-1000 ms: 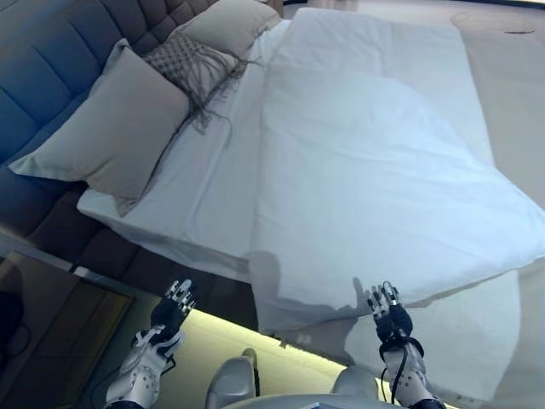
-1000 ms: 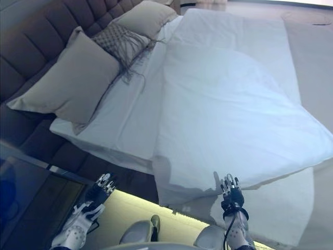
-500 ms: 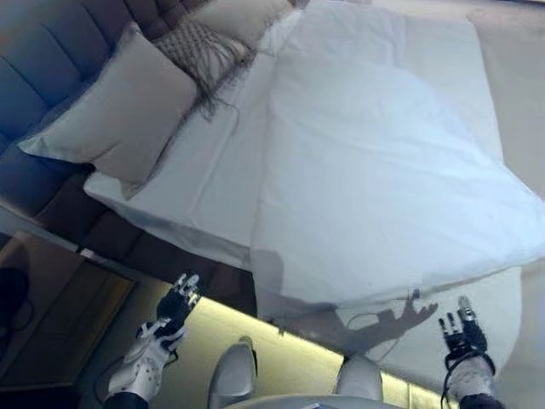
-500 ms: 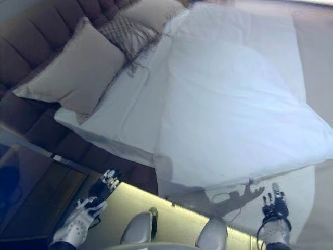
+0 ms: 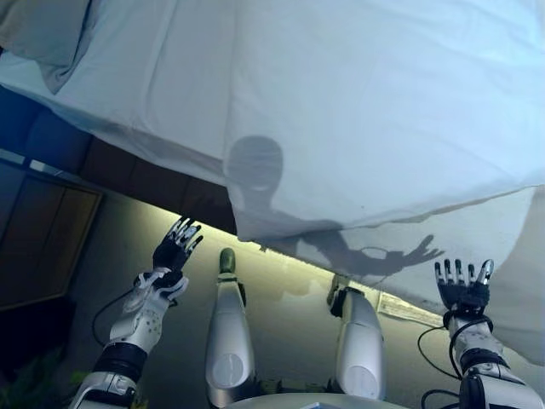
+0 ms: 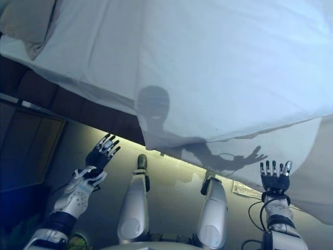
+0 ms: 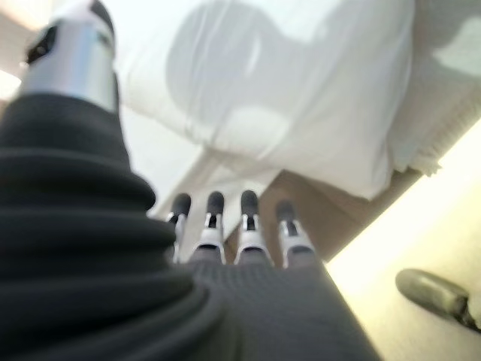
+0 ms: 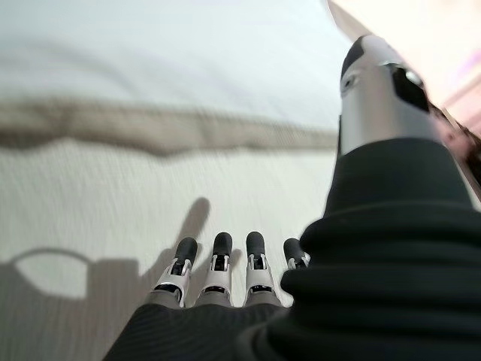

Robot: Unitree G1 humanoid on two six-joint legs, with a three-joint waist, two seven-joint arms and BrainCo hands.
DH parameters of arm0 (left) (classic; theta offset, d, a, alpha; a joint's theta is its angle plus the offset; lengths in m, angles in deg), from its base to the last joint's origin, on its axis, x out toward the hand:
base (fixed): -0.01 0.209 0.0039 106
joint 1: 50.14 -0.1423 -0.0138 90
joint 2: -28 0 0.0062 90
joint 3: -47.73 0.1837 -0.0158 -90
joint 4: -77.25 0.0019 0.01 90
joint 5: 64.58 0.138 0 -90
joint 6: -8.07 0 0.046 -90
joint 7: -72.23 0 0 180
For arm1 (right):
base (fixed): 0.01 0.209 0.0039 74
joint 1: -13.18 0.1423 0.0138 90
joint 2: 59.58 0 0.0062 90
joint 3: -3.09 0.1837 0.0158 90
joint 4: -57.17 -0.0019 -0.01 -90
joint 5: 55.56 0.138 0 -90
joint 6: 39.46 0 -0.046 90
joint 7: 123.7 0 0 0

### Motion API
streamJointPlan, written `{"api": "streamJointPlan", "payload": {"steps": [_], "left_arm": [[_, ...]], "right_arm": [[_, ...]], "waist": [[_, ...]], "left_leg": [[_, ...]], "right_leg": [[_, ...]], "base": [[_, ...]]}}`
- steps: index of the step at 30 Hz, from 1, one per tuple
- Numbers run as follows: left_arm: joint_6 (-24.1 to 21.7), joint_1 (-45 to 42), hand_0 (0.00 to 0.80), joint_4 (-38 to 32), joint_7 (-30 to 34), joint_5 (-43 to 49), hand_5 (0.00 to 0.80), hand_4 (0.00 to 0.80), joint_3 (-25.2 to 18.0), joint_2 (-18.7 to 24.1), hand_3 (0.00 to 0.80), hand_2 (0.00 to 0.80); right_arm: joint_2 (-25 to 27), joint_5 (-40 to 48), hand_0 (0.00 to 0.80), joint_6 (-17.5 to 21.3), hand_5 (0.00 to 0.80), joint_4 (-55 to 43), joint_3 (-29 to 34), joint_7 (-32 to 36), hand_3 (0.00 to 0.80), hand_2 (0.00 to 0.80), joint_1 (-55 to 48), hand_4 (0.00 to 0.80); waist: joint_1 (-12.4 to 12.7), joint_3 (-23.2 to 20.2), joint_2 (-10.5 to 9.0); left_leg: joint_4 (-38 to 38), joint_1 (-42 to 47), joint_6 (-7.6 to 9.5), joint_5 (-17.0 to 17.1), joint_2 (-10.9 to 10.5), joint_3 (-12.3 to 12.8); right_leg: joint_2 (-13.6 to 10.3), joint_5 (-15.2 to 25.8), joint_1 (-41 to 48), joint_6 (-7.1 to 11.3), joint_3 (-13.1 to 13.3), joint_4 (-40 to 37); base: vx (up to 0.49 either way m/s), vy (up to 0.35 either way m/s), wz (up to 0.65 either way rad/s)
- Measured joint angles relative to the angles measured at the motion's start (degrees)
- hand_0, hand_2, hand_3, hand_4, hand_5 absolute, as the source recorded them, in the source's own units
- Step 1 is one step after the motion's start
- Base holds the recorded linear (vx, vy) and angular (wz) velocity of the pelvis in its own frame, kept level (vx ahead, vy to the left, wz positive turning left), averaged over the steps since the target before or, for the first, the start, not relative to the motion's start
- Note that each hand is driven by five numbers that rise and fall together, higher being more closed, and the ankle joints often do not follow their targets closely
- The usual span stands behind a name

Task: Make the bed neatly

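A white duvet lies across the bed, and its near edge hangs over the bed's side. A white sheet covers the mattress to its left. A beige pillow's corner shows at the far left. My left hand is open and empty, held up below the bed's dark base. My right hand is open and empty, just below the hanging white cloth at the right. The right wrist view shows straight fingers close to the white cloth. The left wrist view shows straight fingers below the duvet's overhang.
The bed's dark base runs under the mattress, with a lit strip along its foot. A dark wooden bedside cabinet stands at the left. A plant's leaves show at the lower left.
The camera has tilted down, so the bed has slid up in the picture. My right hand has moved to the right along the bed's side. Both hands stay open.
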Motion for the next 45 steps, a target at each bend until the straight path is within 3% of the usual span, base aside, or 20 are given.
{"api": "streamJointPlan", "payload": {"steps": [8,12,22,37,45], "left_arm": [[0.23,-0.49,0.000,-2.17,0.80,-2.68,0.000,0.000,-0.55,1.67,0.000,0.000],[0.25,-0.89,0.000,-3.19,1.66,-3.16,0.000,0.000,-0.57,2.51,0.000,0.000],[0.98,-3.04,0.000,-8.64,2.47,-3.81,0.000,0.000,-2.55,3.90,0.000,0.000],[0.95,-4.48,0.000,-9.21,2.53,-5.12,0.000,0.000,-2.58,3.79,0.000,0.000],[0.92,-4.93,0.000,-9.23,2.91,-6.04,0.000,0.000,-2.70,3.82,0.000,0.000]], "right_arm": [[6.12,1.27,0.000,-1.97,0.000,4.63,1.39,-0.57,0.000,0.000,5.94,0.000],[7.11,3.00,0.000,-2.29,0.000,4.69,2.09,-2.80,0.000,0.000,8.09,0.000],[8.13,4.44,0.000,-3.81,0.000,3.32,2.05,-0.30,0.000,0.000,8.36,0.000],[10.06,8.94,0.000,-9.15,0.000,6.64,3.66,-2.52,0.000,0.000,5.77,0.000],[13.22,8.89,0.000,-9.34,0.000,6.47,4.34,-3.15,0.000,0.000,7.35,0.000]], "waist": [[3.65,0.08,0.02],[4.83,0.16,-0.09],[4.44,0.87,0.06],[4.19,1.30,1.05],[3.61,1.70,2.20]], "left_leg": [[1.87,-3.60,-0.26,-0.23,-3.48,-0.89],[5.87,-6.04,-0.29,-1.86,-4.12,-2.00],[18.44,-14.39,-0.33,-6.21,-5.32,-2.61],[19.08,-16.67,0.02,-6.57,-6.08,-2.22],[20.14,-17.33,0.35,-6.77,-6.21,-1.89]], "right_leg": [[-3.65,-1.28,-2.74,1.79,-0.32,3.27],[-4.71,-3.89,-4.79,1.32,-0.17,7.43],[-6.36,-8.31,-13.94,1.31,4.29,20.00],[-6.59,-8.75,-17.32,1.42,5.92,21.49],[-7.22,-8.84,-17.85,1.71,6.26,22.15]], "base": [[0.007,-0.001,0.18],[-0.002,0.015,0.13],[-0.001,0.045,0.00],[0.020,0.010,0.01],[0.003,-0.008,0.00]]}}
